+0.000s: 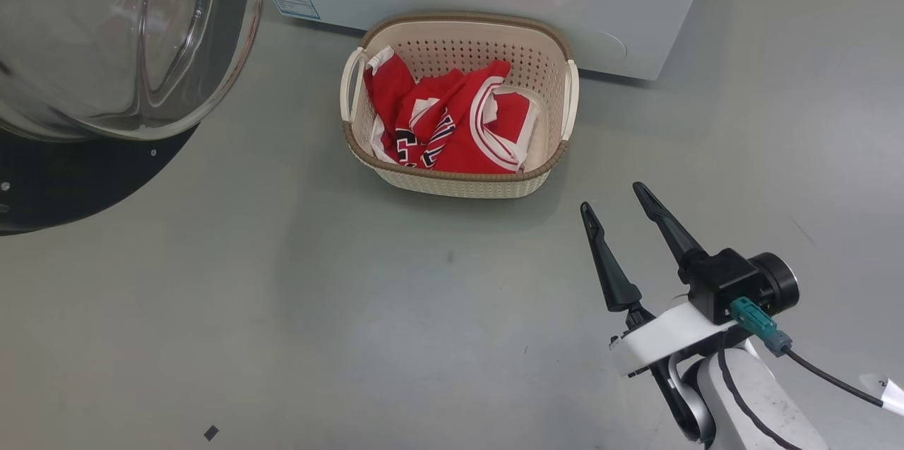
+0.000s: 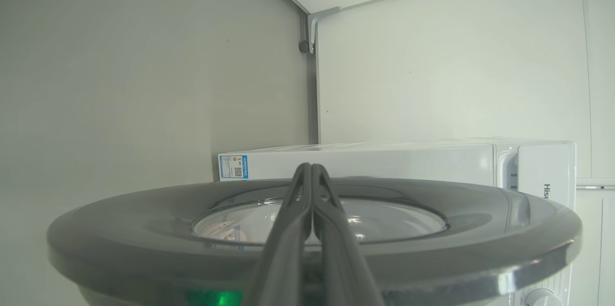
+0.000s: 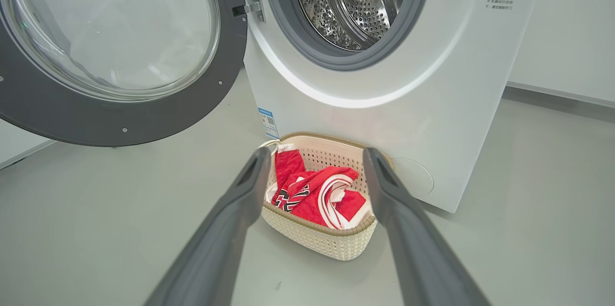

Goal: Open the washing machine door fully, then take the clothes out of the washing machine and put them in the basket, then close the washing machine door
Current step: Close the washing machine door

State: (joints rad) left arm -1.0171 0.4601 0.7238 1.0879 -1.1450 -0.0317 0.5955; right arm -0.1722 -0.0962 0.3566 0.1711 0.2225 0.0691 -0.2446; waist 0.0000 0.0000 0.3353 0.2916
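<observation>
The washing machine (image 1: 635,12) (image 3: 432,104) stands at the back, and its steel drum (image 3: 355,3) has no red cloth in it. The washing machine door (image 1: 70,181) (image 3: 96,118) is swung wide open to the left. In front of the machine, on the floor, the basket (image 1: 459,18) (image 3: 326,246) holds the red clothes (image 1: 459,132) (image 3: 312,195). My right gripper (image 1: 611,196) (image 3: 317,152) is open and empty, hovering short of the basket and to its right. My left gripper (image 2: 311,166) is shut on nothing. Its fingers lie close over the door's outer face (image 2: 120,219).
Grey floor spreads in front of the basket and to its left. A small dark speck (image 1: 210,432) lies on it near the bottom edge. A black cable (image 1: 833,379) trails from my right wrist. A wall with a corner bracket (image 2: 317,22) stands behind the machine.
</observation>
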